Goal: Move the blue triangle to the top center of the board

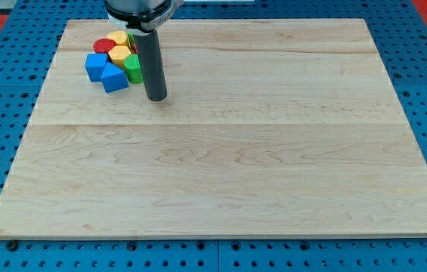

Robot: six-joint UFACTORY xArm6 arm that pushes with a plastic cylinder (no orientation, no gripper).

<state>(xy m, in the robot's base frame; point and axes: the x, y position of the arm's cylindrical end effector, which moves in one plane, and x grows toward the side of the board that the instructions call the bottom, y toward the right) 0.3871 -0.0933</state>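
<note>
On the desk (pixel 221 166), our cluster of blocks sits near the view's top-left corner: a blue cube (pixel 94 65) leftmost, the blue triangle (pixel 113 77) just right of it and lower, with red (pixel 106 45), yellow (pixel 121 53) and green (pixel 133 68) blocks behind (shapes unclear). We carry no grasping tool, so no width applies. My tip (pixel 156 97) rests just right of the blue triangle, apart from it.

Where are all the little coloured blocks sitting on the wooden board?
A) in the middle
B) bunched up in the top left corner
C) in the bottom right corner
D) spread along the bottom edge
B: the blue triangle, the other blue block, and the red, yellow and green ones huddle at the view's top left of the board, just left of my tip.
</note>
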